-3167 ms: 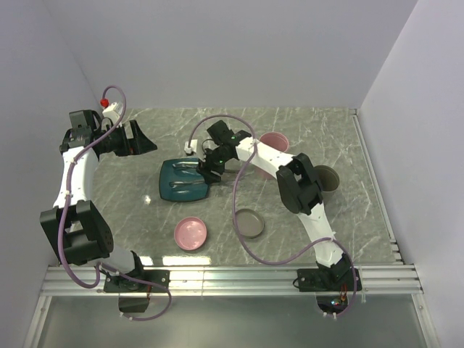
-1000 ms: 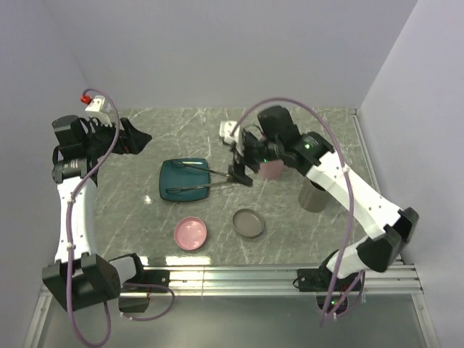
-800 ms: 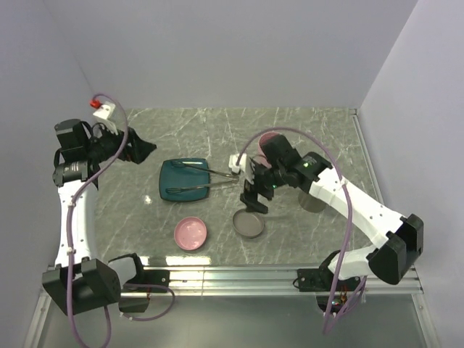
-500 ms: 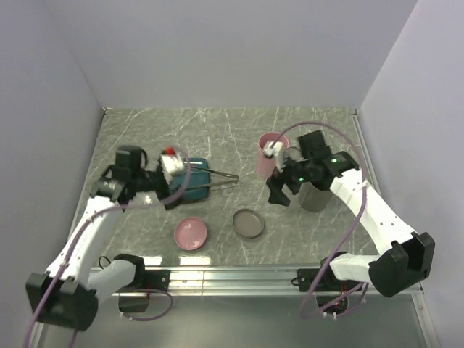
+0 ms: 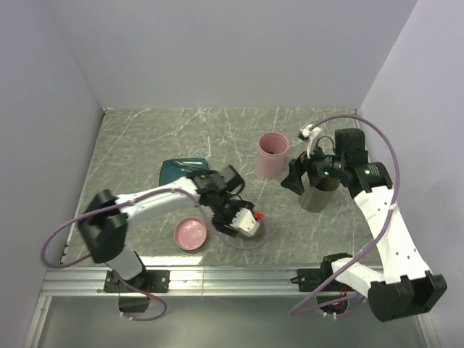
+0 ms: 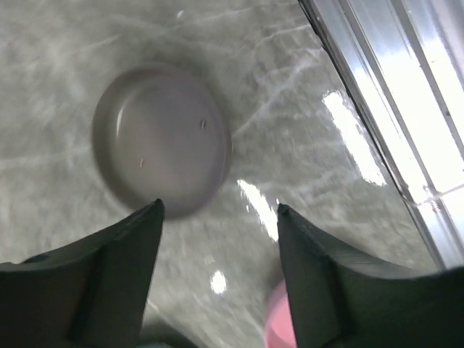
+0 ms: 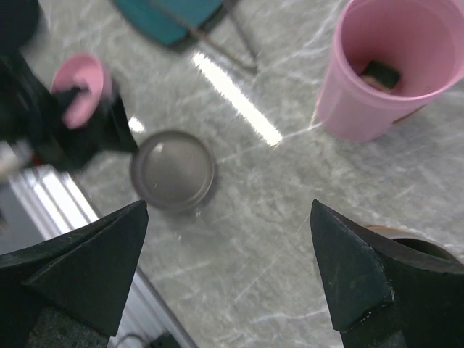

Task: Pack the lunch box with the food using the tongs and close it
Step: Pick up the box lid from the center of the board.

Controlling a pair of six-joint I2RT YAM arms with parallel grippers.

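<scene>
The tongs (image 7: 217,36) lie across the teal plate (image 7: 174,14), showing in the right wrist view and partly in the top view. The lunch box's pink tub (image 5: 272,154) stands upright with a dark piece of food (image 7: 377,72) inside. Its grey tub (image 5: 317,196) sits under my right gripper (image 5: 297,177), which hangs open and empty. My left gripper (image 5: 233,221) is open too, low over the table between the grey lid (image 6: 163,141) and the pink lid (image 5: 191,233). It holds nothing. The left arm covers much of the plate (image 5: 174,170) in the top view.
The aluminium rail (image 5: 232,275) runs along the near edge, close to the left gripper (image 6: 219,209). In the right wrist view the grey lid (image 7: 172,170) lies flat near the pink lid (image 7: 83,87). Walls close in the table at the left, back and right.
My left arm has swung from the left wall across the plate down to the grey lid. My right arm has drawn back from the plate to above the grey tub.
</scene>
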